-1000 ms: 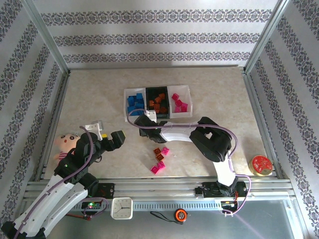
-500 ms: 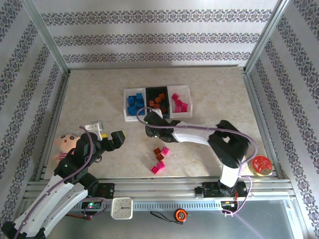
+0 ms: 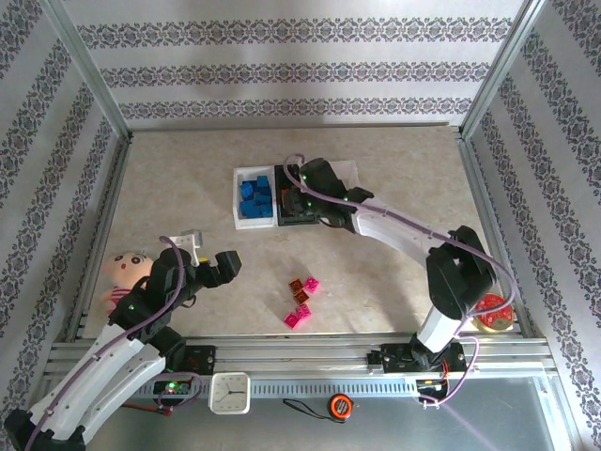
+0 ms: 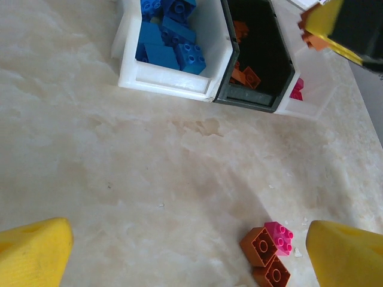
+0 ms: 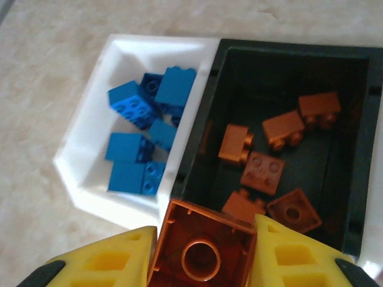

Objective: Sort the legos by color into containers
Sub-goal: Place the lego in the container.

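Reaching far forward from its base, the right arm holds the right gripper (image 5: 206, 254) above the near edge of the black bin (image 5: 287, 49), jaws pinching an orange brick (image 5: 203, 239). More orange bricks (image 5: 263, 173) lie inside. The left arm is bent low, the left gripper (image 4: 188, 251) hovering over the table (image 4: 119, 179) with jaws spread, near the loose bricks (image 4: 269, 251)

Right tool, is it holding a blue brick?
No, the right tool pinches an orange brick.
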Controlling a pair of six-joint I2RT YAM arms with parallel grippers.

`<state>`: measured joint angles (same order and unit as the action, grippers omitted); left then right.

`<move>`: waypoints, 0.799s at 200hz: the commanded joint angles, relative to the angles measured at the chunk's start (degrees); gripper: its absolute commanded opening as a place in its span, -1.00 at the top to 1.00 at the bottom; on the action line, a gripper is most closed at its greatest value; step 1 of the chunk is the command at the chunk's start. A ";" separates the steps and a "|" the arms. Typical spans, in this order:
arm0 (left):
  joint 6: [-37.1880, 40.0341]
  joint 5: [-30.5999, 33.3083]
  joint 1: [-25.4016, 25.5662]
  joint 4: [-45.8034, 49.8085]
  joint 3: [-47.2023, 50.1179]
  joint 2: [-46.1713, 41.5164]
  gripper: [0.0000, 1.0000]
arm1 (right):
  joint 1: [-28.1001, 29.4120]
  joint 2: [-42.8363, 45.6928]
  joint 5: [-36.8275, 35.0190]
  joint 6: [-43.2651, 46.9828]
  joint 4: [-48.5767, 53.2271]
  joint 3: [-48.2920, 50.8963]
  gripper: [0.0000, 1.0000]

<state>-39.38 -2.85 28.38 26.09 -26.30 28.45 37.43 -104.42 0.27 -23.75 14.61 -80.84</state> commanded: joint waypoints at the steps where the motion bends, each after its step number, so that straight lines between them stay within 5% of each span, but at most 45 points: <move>1: -0.81 -0.62 -0.60 -2.71 0.44 0.08 -0.99 | -0.58 -5.55 -3.84 1.80 5.23 -6.13 0.35; 37: -1.25 -1.01 -0.58 -3.32 1.21 0.12 -0.99 | -1.51 -11.05 -5.55 1.25 6.30 -12.27 0.16; 75: -1.23 -1.15 -0.53 -3.43 1.34 0.21 -0.99 | -1.91 -11.39 -5.94 1.90 6.45 -14.82 -0.35; 160: -1.05 0.04 -0.56 -4.08 0.66 0.34 -0.99 | 0.42 5.95 3.93 2.25 6.54 0.59 -0.56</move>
<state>-39.59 -2.96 28.38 24.56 -25.19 28.67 36.29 -104.88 -0.05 -22.09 20.82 -86.11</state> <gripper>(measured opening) 0.997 0.778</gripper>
